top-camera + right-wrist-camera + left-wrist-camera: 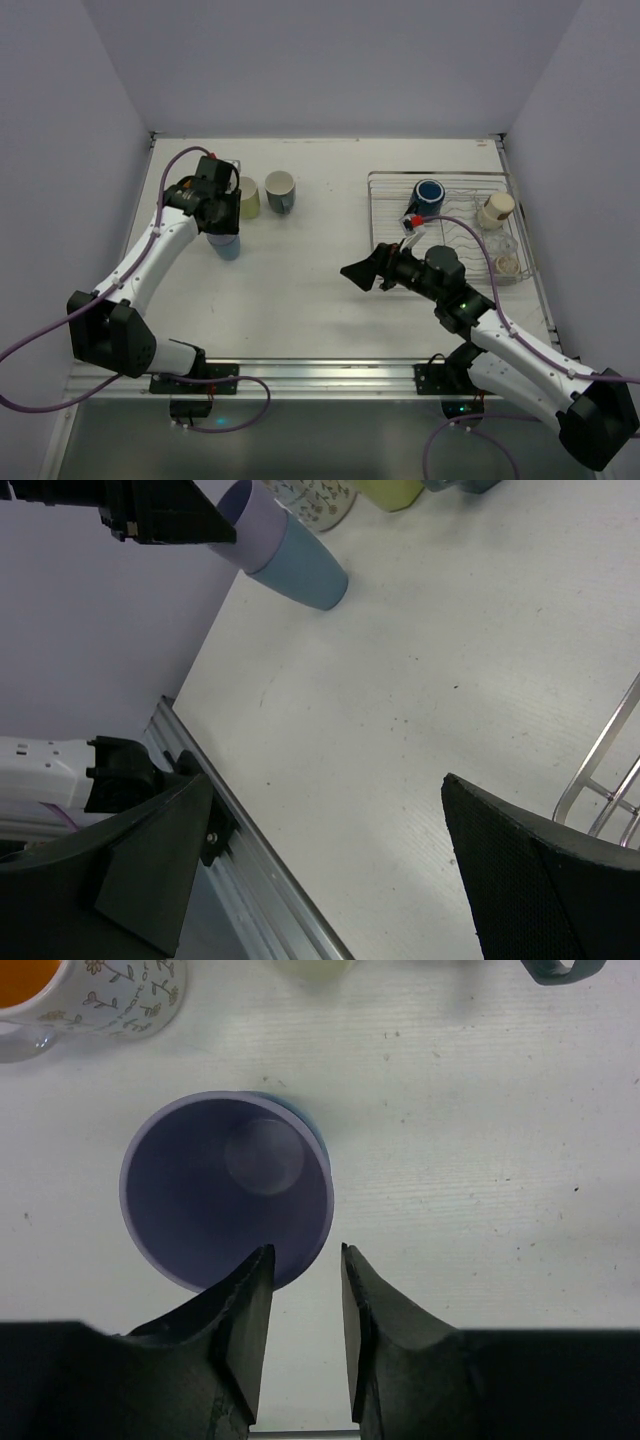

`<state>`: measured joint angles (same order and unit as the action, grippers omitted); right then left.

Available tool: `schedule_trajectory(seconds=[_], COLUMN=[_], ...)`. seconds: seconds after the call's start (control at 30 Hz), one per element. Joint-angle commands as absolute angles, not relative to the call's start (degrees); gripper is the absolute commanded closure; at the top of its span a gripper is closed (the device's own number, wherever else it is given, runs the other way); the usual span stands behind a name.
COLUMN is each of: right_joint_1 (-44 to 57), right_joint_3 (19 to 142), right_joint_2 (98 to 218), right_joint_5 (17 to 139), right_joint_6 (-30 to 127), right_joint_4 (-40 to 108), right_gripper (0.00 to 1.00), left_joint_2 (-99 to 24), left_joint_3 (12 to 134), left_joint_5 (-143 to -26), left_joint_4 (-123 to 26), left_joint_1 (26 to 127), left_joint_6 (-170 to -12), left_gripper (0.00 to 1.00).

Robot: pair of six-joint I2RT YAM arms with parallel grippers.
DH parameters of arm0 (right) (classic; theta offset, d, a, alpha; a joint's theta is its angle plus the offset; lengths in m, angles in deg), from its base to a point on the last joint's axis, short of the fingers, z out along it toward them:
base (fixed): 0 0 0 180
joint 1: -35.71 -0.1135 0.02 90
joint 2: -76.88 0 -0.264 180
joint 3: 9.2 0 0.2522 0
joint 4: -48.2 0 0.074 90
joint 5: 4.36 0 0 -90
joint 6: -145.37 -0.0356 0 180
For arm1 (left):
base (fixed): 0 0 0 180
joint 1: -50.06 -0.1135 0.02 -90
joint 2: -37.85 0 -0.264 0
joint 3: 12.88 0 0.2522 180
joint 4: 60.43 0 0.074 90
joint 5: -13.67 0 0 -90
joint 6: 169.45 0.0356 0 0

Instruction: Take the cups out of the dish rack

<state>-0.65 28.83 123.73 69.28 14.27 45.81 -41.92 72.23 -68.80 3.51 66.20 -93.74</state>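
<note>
A lavender cup sits nested in a light blue cup on the table at the left. My left gripper is open just above it, with the lavender rim's near edge between the fingers, not pinched. In the top view this gripper covers only the top part of the stack. A white floral mug with an orange inside, a yellow-green cup and a grey cup stand behind. The dish rack at the right holds a navy cup, a cream cup and a shiny cup. My right gripper is open and empty, left of the rack.
The rack's near-left corner wire shows by my right gripper. The aluminium rail runs along the table's near edge. Walls close in the table at the left, back and right.
</note>
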Motion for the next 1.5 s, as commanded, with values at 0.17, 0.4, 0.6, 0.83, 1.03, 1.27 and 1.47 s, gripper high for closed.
schedule_trajectory(seconds=[0.17,0.4,0.6,0.83,1.03,1.27,1.47], right_joint_1=[-0.7,0.2,10.5,17.7,22.6,25.1,27.3], right_joint_3=[30.5,39.0,45.1,53.8,62.7,70.9,76.6], right_joint_2=[122.3,120.6,123.7,139.3,154.1,165.3,171.9], right_joint_5=[70.8,83.8,89.8,106.7,107.8,106.3,104.3], right_joint_6=[14.8,20.6,24.7,28.8,29.8,30.6,31.2], right_joint_4=[46.0,33.9,25.0,20.2,19.9,19.9,18.2], right_gripper=[0.01,0.07,0.09,0.01,0.01,0.01,0.01], left_joint_2=[-41.4,-32.7,-18.2,-4.6,3.6,6.5,3.9], left_joint_3=[73.6,76.2,66.6,45.7,36.6,37.1,37.4], left_joint_5=[-68.1,-73.2,-83.9,-95.7,-99.2,-100.5,-103.7], left_joint_4=[1.4,-5.5,-21.7,-34.0,-37.9,-36.6,-36.1], left_joint_1=[65.8,68.7,73.3,77.6,77.6,77.6,78.2], left_joint_6=[-93.6,-95.5,-98.2,-100.6,-99.8,-97.8,-97.6], left_gripper=[0.58,0.38,0.26,0.09,0.00,0.00,0.00])
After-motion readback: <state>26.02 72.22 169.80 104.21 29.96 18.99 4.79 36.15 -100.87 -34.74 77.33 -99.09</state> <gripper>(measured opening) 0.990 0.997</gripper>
